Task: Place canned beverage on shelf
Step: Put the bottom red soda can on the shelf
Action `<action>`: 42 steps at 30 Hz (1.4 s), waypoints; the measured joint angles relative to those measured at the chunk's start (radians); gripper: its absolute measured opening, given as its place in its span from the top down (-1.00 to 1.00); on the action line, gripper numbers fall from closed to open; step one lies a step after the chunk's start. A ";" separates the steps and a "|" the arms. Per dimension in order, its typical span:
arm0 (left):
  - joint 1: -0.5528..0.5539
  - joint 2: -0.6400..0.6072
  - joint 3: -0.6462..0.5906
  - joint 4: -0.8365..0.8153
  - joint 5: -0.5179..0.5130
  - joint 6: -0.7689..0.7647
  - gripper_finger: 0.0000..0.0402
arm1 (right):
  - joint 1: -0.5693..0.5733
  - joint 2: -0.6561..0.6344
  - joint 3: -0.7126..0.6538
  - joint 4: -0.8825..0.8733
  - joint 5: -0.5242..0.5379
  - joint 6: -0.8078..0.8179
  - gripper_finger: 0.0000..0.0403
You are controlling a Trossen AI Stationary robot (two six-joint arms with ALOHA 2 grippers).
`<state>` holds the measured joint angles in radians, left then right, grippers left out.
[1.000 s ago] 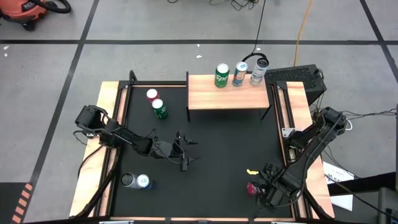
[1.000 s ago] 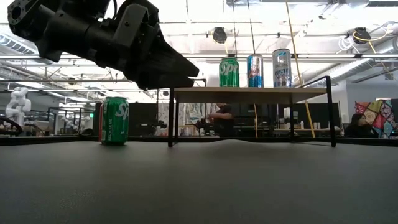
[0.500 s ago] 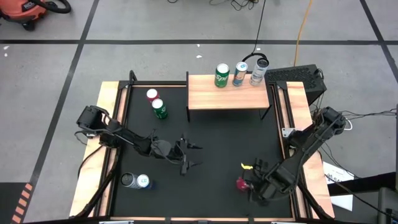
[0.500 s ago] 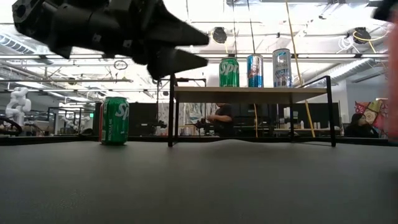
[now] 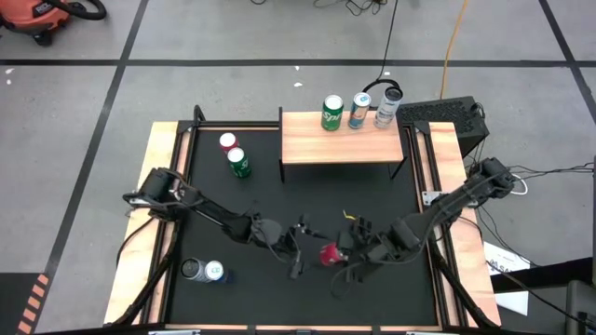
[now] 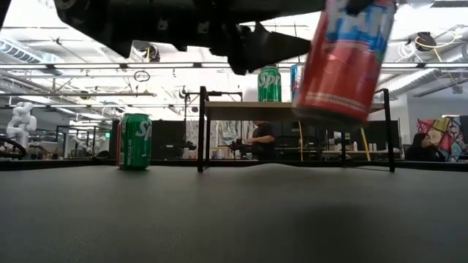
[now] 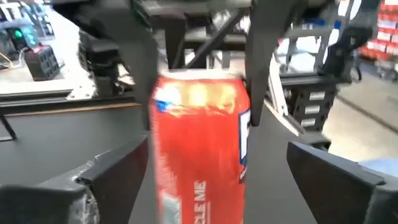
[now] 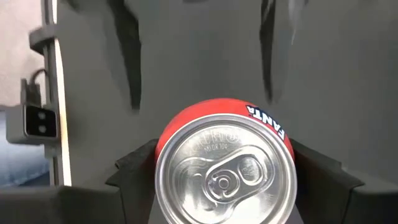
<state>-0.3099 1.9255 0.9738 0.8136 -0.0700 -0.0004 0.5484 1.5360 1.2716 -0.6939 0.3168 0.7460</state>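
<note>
A red Fanta can [image 5: 331, 254] hangs over the middle of the black mat, with my right gripper [image 8: 224, 186] shut on it. The low view shows the red can [image 6: 344, 58] tilted and clear of the mat. My left gripper [image 5: 300, 249] is open and points level at the can from the table's left. Its two fingers [image 7: 106, 180] stand to either side just short of the can, touching nothing. The shelf [image 5: 317, 147], a light-wood top on black legs, stands at the far edge. It bears a green can [image 5: 332, 113], a blue can [image 5: 359, 110] and a pale can [image 5: 386, 107]. My right gripper pinches the red can's side wall [image 8: 163, 146] just under the top rim, one finger [image 8: 134, 168] on each side. The fingers slant down onto it from the table's right. The can is lifted clear of the mat, its top [image 8: 224, 168] leaning toward the gripper.
A red-topped can [image 5: 228, 142] and a green can [image 5: 239, 163] stand on the mat left of the shelf. Another pair of cans [image 5: 203, 271] stands at the near left. A small yellow piece is on the right gripper. Wooden rails [image 5: 160, 186] frame the mat.
My right gripper has carried the red can from the near right corner toward the table's middle and upward, turning as it went. My left gripper has reached toward the table's right, up to the can, and its fingers now stand wider apart.
</note>
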 joint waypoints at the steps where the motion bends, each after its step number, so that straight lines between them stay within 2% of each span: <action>1: 0.000 0.007 0.014 -0.024 0.000 0.006 -0.95 | -0.005 0.000 0.000 0.009 0.000 -0.008 -0.39; 7: 0.006 0.037 0.073 -0.053 -0.021 -0.044 -0.97 | -0.024 0.000 0.000 0.030 -0.003 -0.063 -0.39; 20: 0.021 0.037 0.077 -0.064 -0.002 -0.045 -0.95 | -0.033 0.000 0.000 0.114 0.000 -0.132 -0.39; 23: 0.022 0.036 0.077 -0.077 -0.001 -0.045 -0.85 | -0.033 0.000 0.000 0.114 0.002 -0.131 -0.39; 29: 0.022 0.036 0.077 -0.094 0.002 -0.042 -0.49 | -0.033 0.000 0.000 0.113 0.001 -0.128 -0.41; 32: 0.022 0.036 0.077 -0.094 -0.019 -0.037 -0.37 | -0.033 0.000 0.000 0.114 0.001 -0.145 -0.51; 34: 0.025 0.036 0.077 -0.089 -0.039 -0.037 -0.36 | -0.026 -0.005 0.000 0.112 0.003 -0.184 -0.61; 37: 0.045 0.022 0.073 -0.087 -0.050 -0.035 -0.36 | -0.004 -0.006 0.002 0.083 0.116 -0.156 -0.76; 42: 0.101 -0.026 0.056 -0.127 -0.091 -0.018 -0.40 | 0.109 -0.033 0.003 -0.032 0.496 -0.046 -0.86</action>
<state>-0.2091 1.8996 1.0293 0.6866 -0.1606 -0.0185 0.6576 1.5034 1.2747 -0.7262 0.8126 0.6995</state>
